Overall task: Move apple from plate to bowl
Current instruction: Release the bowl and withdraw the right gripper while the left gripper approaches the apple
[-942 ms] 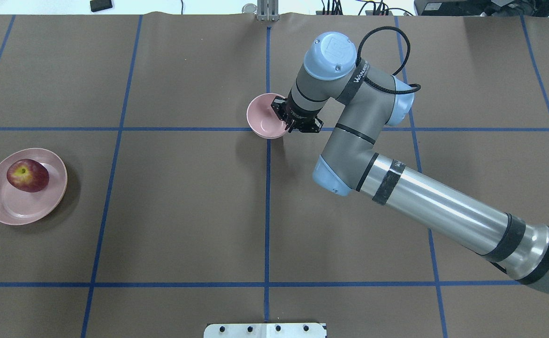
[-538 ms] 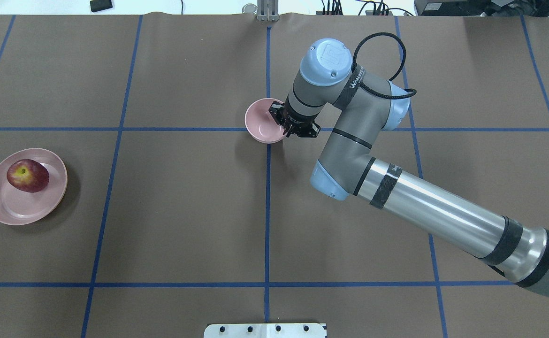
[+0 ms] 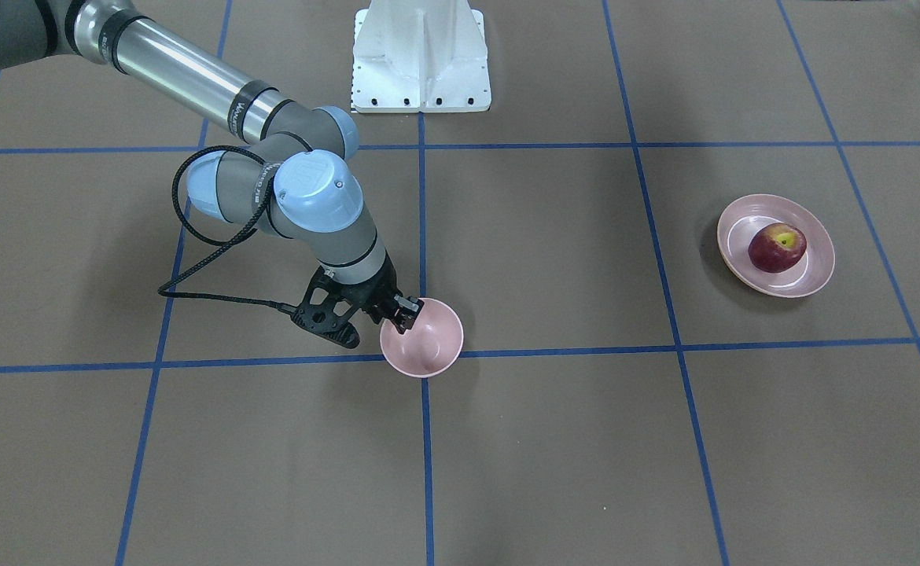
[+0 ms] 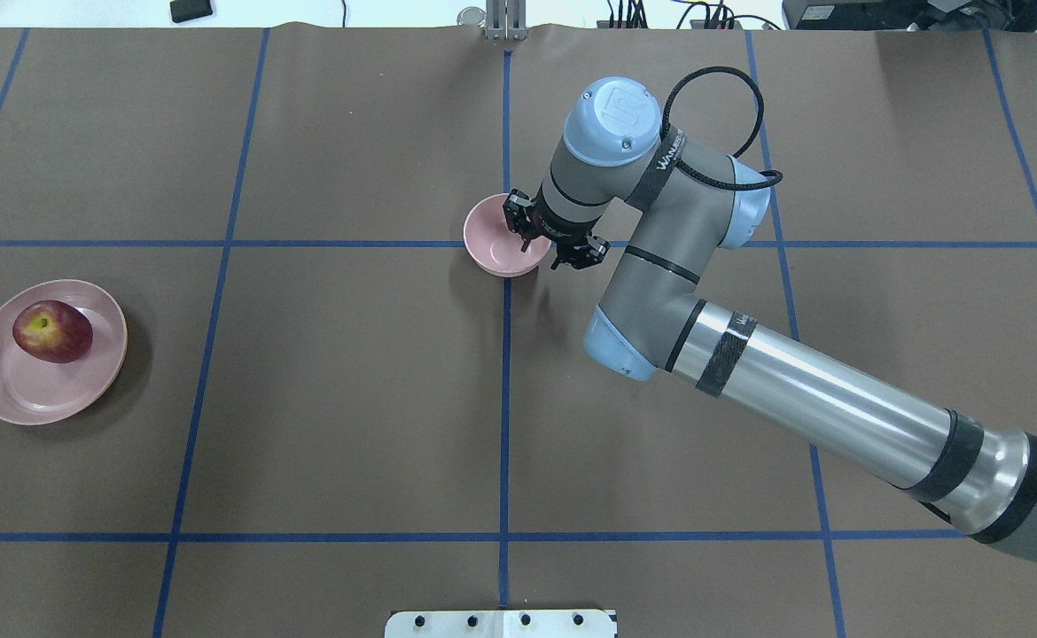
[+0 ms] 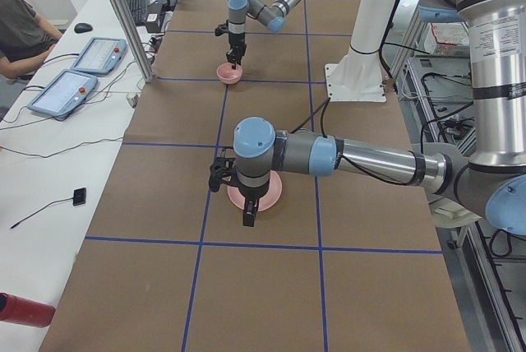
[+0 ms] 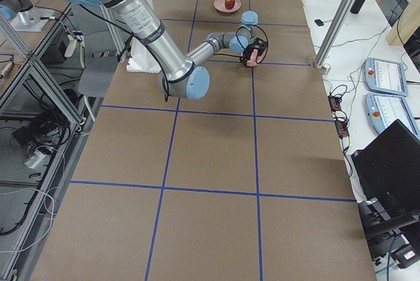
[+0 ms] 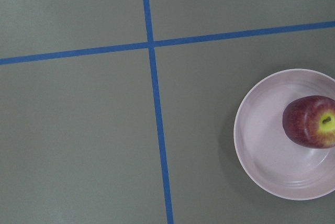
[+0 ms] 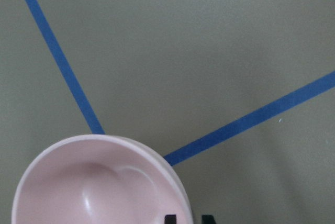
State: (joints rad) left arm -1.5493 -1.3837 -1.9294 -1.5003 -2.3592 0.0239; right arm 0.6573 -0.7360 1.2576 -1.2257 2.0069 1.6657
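The dark red apple (image 4: 51,330) lies on the pale pink plate (image 4: 31,390) at the table's far left; both also show in the front view, apple (image 3: 776,248) and plate (image 3: 743,228), and in the left wrist view, apple (image 7: 310,121) and plate (image 7: 267,150). My right gripper (image 4: 532,239) is opening at the rim of the small pink bowl (image 4: 494,246) at the table's centre line. The bowl's rim sits between the fingertips (image 8: 170,219) in the right wrist view. My left gripper (image 5: 249,219) shows only in the exterior left view, in front of the plate. I cannot tell whether it is open or shut.
Blue tape lines (image 4: 505,399) divide the brown table into squares. A white mount base (image 3: 422,55) stands at the robot's edge. A side bench with tablets (image 5: 99,54) and a seated person runs along the far edge. The right forearm (image 4: 820,408) spans the right half.
My right gripper has shifted slightly toward the robot's side with the bowl in it, and its wrist has turned. The apple and plate have not moved.
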